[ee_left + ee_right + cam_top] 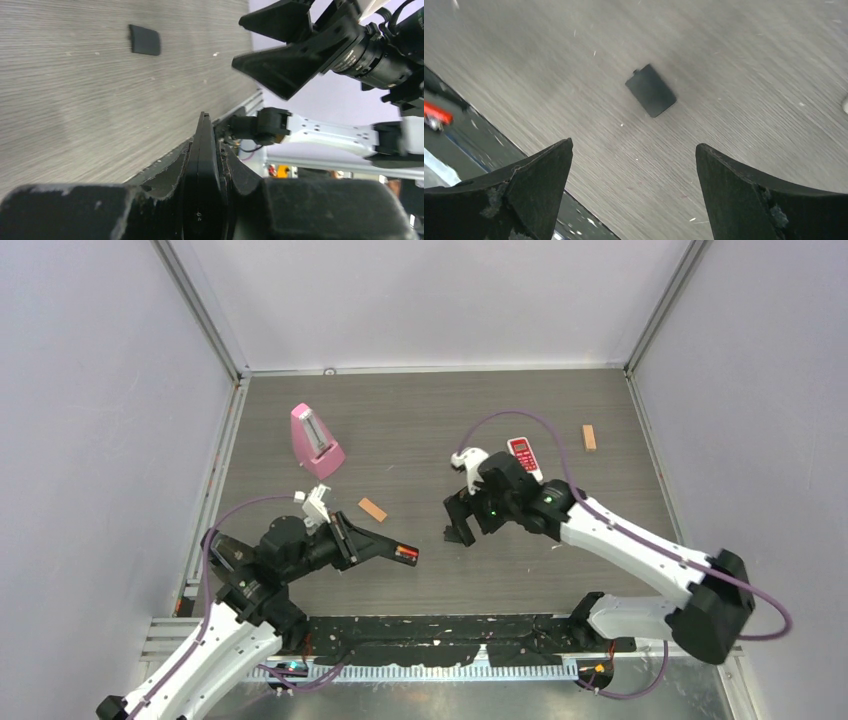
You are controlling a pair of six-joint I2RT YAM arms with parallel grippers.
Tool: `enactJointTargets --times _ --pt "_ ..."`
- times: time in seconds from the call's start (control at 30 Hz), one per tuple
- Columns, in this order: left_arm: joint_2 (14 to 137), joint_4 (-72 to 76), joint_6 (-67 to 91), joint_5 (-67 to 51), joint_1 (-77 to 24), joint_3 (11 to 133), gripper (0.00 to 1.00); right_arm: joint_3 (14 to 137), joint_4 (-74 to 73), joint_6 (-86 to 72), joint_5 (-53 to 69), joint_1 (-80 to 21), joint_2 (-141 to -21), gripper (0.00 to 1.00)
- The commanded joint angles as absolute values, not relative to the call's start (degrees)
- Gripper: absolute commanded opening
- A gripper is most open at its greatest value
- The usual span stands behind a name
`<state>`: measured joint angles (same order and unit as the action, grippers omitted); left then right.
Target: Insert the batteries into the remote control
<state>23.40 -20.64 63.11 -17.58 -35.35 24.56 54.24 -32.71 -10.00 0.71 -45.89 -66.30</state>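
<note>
On the grey wood-grain table [420, 420], the left gripper [378, 543] is clamped on a slim black plastic remote [202, 170]. The remote's end points to three o'clock and shows the orange-red batteries [405, 554]. The right gripper [634, 145] hangs wide apart and empty over a small black battery cover [651, 90], probably to fetch it.

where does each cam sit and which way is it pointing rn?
Top: above, behind the bases, looking down on the table; left arm and right arm show.
Left wrist: low, looking across the table past its left end effector, shut on the black remote, toward the right end effector.
Right wrist: looking down at the table between its open fingers.
Shared: both wrists see the dark cover.
</note>
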Motion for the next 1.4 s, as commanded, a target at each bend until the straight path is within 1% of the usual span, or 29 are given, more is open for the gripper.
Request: enactJointTargets --times 0.0,0.13,0.23,0.43,0.63,0.77,0.9,1.03,1.1,1.3,1.37 --pt "27.3 -23.0 58.3 -13.4 -33.7 27.9 0.0 58.2 -32.5 8.6 10.5 -45.7 -73.2 0.97" --pt "29.0 -23.9 56.2 -14.2 -30.9 28.6 0.0 58.9 -33.0 14.4 10.7 -45.7 -80.6 0.93" --pt "29.6 -22.2 55.7 -17.3 -28.3 27.7 0.0 59.2 -33.0 17.1 6.5 -45.7 -86.0 0.92" --pt "30.5 -19.4 55.7 -23.5 -24.7 26.3 0.0 62.9 -34.5 17.2 -1.7 -45.7 -96.1 0.91" --pt "30.4 -19.7 55.2 -27.1 -21.5 26.2 0.0 64.8 -35.7 19.5 -3.5 -45.7 -100.2 0.91" --pt "30.6 -19.4 54.8 -28.9 -20.3 26.3 0.0 65.4 -35.7 21.8 -3.6 -45.7 -101.8 0.88" --pt "30.9 -19.3 54.6 -30.5 -19.5 26.2 0.0 66.2 -35.4 22.8 -1.2 -45.7 -103.3 0.81" --pt "30.7 -19.2 54.3 -31.6 -18.9 26.4 0.0 67.3 -36.3 23.0 2.4 -45.7 -104.7 0.7" --pt "30.8 -19.1 54.2 -32.2 -18.8 26.5 0.0 68.3 -38.0 23.0 4.6 -45.5 -105.7 0.68" --pt "30.5 -19.4 53.9 -32.6 -18.7 26.4 0.0 69.2 -39.9 21.1 5.7 -45.0 -109.0 0.45" --pt "30.4 -19.6 53.9 -32.7 -18.7 26.3 0.0 69.5 -40.5 20.5 6.3 -44.7 -109.9 0.4"
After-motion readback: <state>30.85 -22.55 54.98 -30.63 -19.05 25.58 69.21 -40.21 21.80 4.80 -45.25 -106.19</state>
